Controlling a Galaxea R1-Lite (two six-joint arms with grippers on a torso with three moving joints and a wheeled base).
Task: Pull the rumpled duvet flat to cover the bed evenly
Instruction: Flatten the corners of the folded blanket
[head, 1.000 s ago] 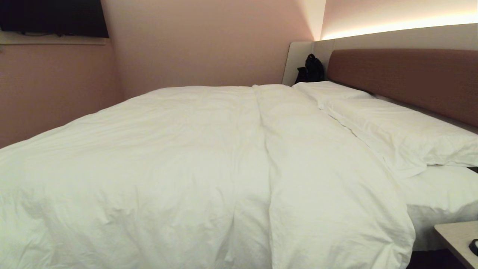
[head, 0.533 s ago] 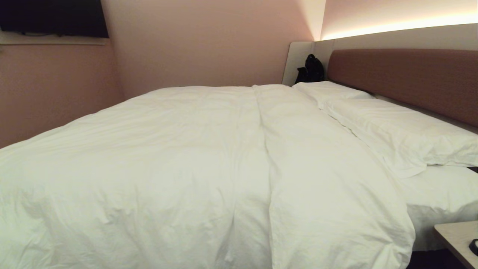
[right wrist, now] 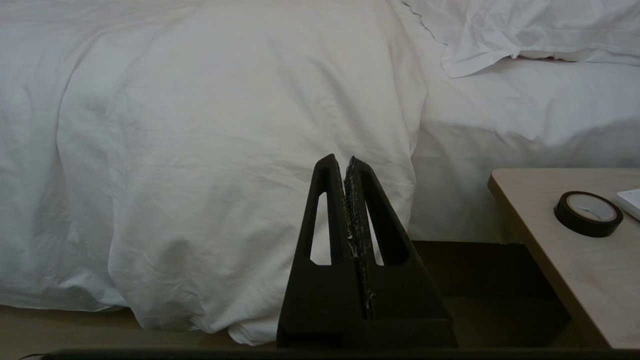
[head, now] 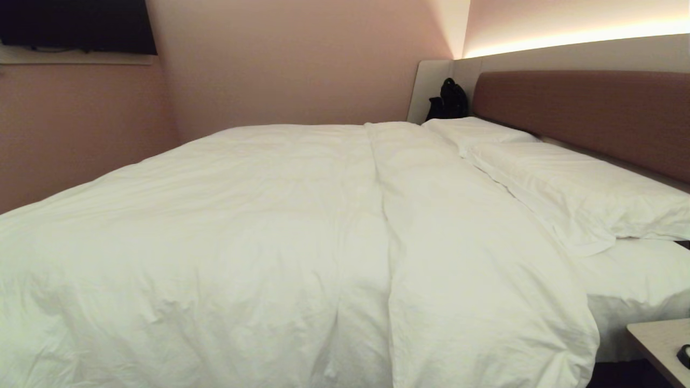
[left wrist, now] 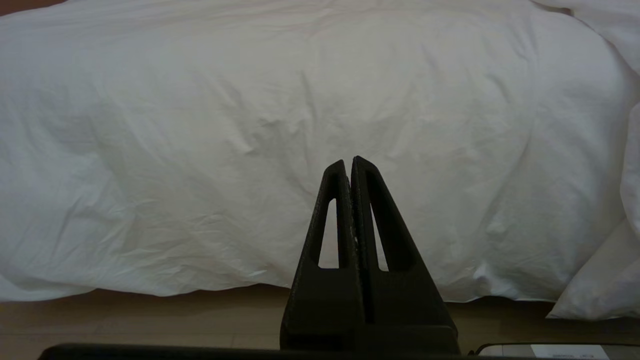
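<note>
— Pincers first: where are they, and how do the jaws stand?

— Both black wedge-fingered pincers hang low beside the bed, clear of the bedding. Left pincer (left wrist: 351,161) has its jaws pressed together on nothing, facing the drooping side of the quilt. Right pincer (right wrist: 344,160) is likewise closed and empty, near the quilt's corner.

— And the large things?

— The wide low bed with white sheeted mattress (head: 636,269) and reddish-brown padded headboard (head: 587,116) fills the head view. The thick, puffy white duvet (head: 259,237) covers most of it, softly wrinkled, with a long fold running across its width; it hangs over the near side toward the floor. Bare sheet shows beside the two flat white pillows (head: 571,186).

— Anything smaller?

— A pale wooden table (right wrist: 560,250) stands beside the bed, with a black roll of tape (right wrist: 588,213) lying on it.
</note>
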